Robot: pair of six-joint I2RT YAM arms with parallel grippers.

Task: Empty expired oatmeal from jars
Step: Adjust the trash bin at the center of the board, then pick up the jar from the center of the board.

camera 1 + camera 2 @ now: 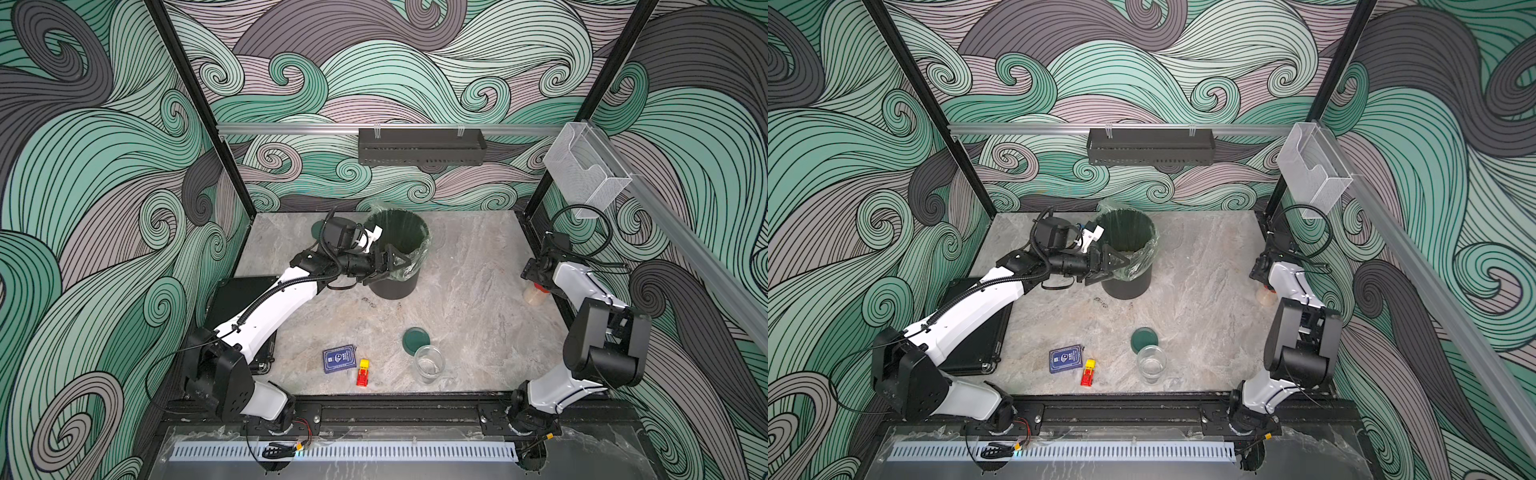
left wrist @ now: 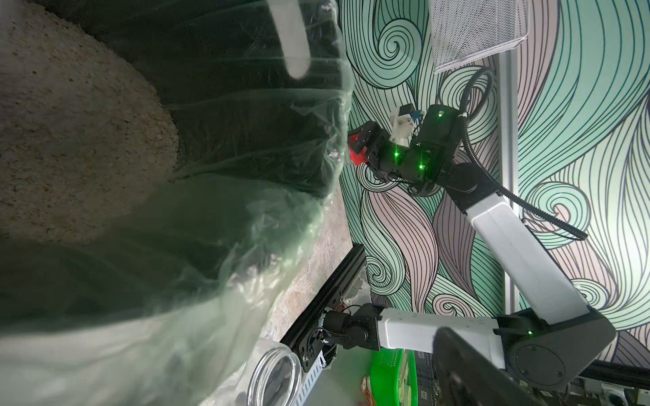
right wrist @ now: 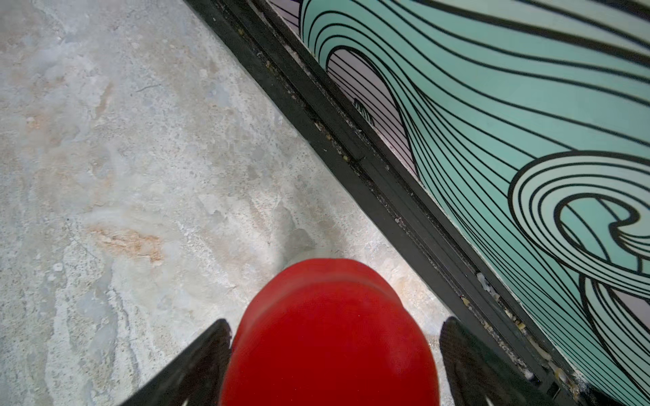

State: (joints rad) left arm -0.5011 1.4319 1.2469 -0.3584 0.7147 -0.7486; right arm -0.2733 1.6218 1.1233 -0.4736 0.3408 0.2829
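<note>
At the table's right edge stands a clear jar [image 1: 535,296] with pale oatmeal inside and a red lid [image 3: 330,337]. My right gripper [image 3: 336,323] hangs over it, open, with a jaw on each side of the lid; one finger [image 3: 211,344] touches the lid, the other stands a little off. An empty, lidless jar [image 1: 429,363] stands near the front beside a dark green lid [image 1: 415,340]. My left gripper [image 1: 390,266] is open and empty at the rim of the black bin [image 1: 395,289]. A heap of oatmeal [image 2: 70,140] lies in the bin's liner.
A second green lid [image 1: 319,228] lies behind my left arm. A blue card box [image 1: 340,358] and a red-and-yellow toy [image 1: 363,372] lie near the front edge. A black case [image 1: 245,299] sits under my left arm. Dark crumbs [image 1: 370,301] lie before the bin.
</note>
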